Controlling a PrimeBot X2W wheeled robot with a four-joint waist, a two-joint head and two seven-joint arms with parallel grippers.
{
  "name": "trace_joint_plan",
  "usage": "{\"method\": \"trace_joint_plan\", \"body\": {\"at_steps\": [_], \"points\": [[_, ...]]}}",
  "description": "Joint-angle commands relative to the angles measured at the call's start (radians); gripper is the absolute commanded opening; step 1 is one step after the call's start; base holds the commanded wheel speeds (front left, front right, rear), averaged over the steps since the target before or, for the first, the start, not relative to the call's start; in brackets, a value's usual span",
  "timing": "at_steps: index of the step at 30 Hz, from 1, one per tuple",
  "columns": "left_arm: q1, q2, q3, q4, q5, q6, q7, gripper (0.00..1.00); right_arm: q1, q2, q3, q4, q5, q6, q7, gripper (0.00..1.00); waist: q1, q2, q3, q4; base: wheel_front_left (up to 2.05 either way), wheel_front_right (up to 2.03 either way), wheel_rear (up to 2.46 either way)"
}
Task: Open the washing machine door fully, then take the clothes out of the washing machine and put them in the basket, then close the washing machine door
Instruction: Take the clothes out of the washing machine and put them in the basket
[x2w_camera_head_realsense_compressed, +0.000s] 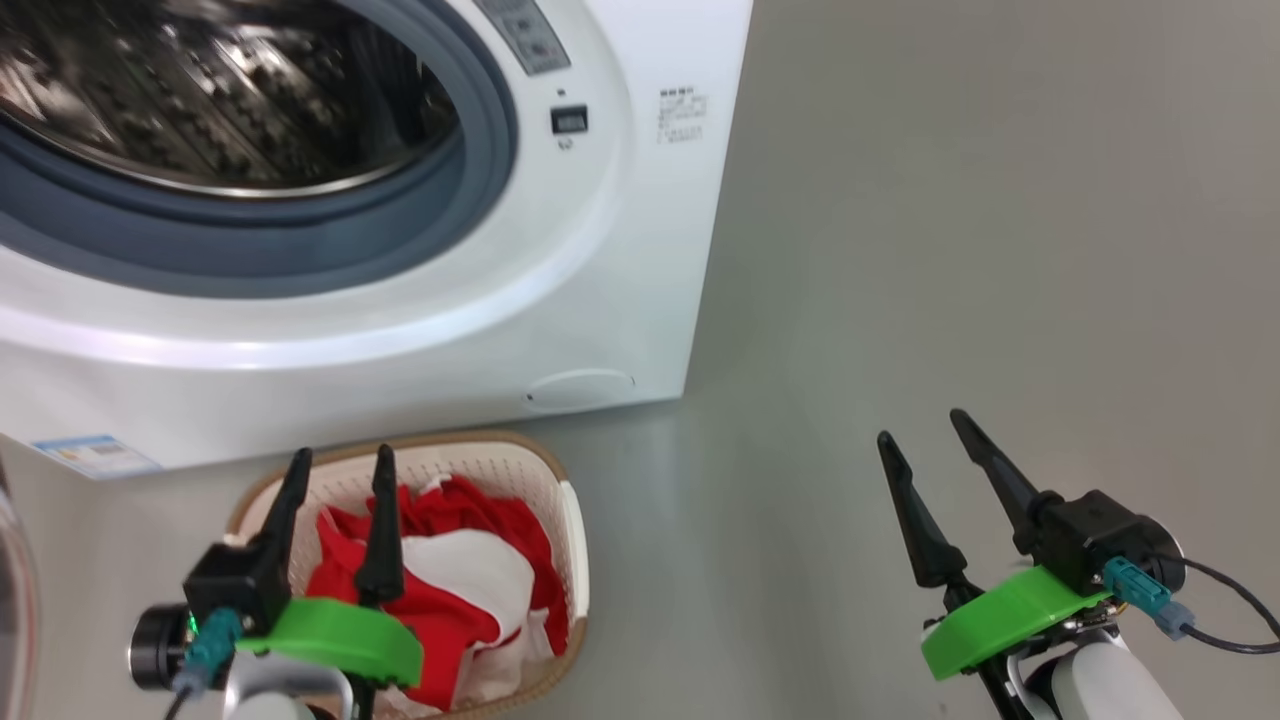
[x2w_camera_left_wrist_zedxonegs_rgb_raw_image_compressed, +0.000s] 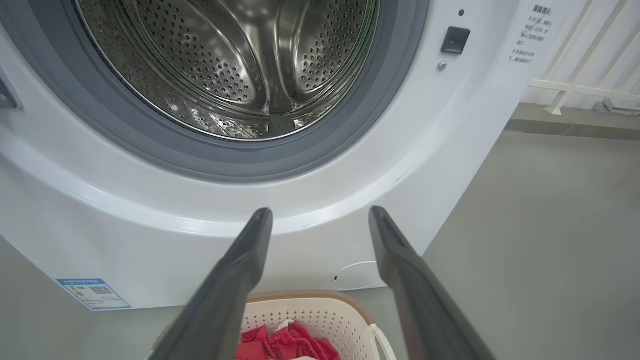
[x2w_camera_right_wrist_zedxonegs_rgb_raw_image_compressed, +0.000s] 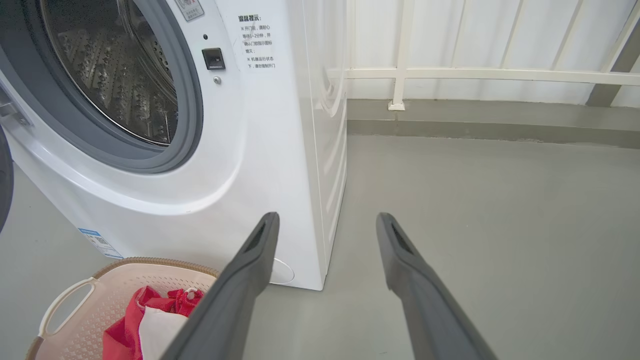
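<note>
Clothes (x2w_camera_head_realsense_compressed: 500, 520), red with white panels, are seen heaped in the basket (x2w_camera_head_realsense_compressed: 575, 540) directly beneath the left fingers (x2w_camera_head_realsense_compressed: 380, 530), which are spread as wide as they go and have hold of nothing. The garments lie wholly inside the brown rim, so the unloading step is judged done and open, empty fingers are what would be expected here. Well apart on the other side, the right fingers (x2w_camera_head_realsense_compressed: 915, 520) are likewise held wide and empty over bare floor (x2w_camera_head_realsense_compressed: 950, 250), out of the way of basket and machine, it is judged. Just past the basket, ahead of the left fingertips, the washing machine (x2w_camera_head_realsense_compressed: 620, 260) is found, set close so that the drop from the opening is short. Its grey gasket (x2w_camera_left_wrist_zedxonegs_rgb_raw_image_compressed: 320, 145) and steel drum (x2w_camera_left_wrist_zedxonegs_rgb_raw_image_compressed: 235, 65) are exposed, and no fabric is seen in the part of the drum that shows. Far to the left of the fingers, a dark sliver taken for the washing machine door (x2w_camera_right_wrist_zedxonegs_rgb_raw_image_compressed: 4, 185) is glimpsed, swung wide. Closing it is judged to be what remains.
</note>
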Motion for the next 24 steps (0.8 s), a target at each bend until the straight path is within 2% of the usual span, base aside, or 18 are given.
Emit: {"method": "trace_joint_plan", "body": {"at_steps": [1, 5, 16, 24], "points": [[0.039, 0.018, 0.019, -0.079, 0.019, 0.015, -0.012, 1.00, 0.014, -0.004, 0.014, -0.024, -0.017, 0.005, 0.006, 1.00, 0.0000, 0.0000, -0.071, 0.024, 0.00, 0.00, 0.00], [0.081, 0.024, 0.006, -0.150, 0.036, 0.025, -0.005, 1.00, 0.035, -0.004, 0.005, -0.030, -0.021, 0.005, 0.015, 1.00, 0.0000, 0.0000, -0.105, 0.030, 0.00, 0.00, 0.00], [0.274, 0.038, -0.019, -0.421, 0.060, 0.068, 0.125, 1.00, 0.120, -0.004, -0.025, -0.062, -0.034, 0.005, 0.049, 1.00, 0.0000, 0.0000, -0.212, 0.049, 0.00, 0.00, 0.00], [0.382, 0.035, -0.028, -0.515, 0.047, 0.096, 0.186, 1.00, 0.165, -0.004, -0.034, -0.098, -0.039, 0.005, 0.071, 1.00, 0.0000, 0.0000, -0.252, 0.053, 0.00, 0.00, 0.00]]}}
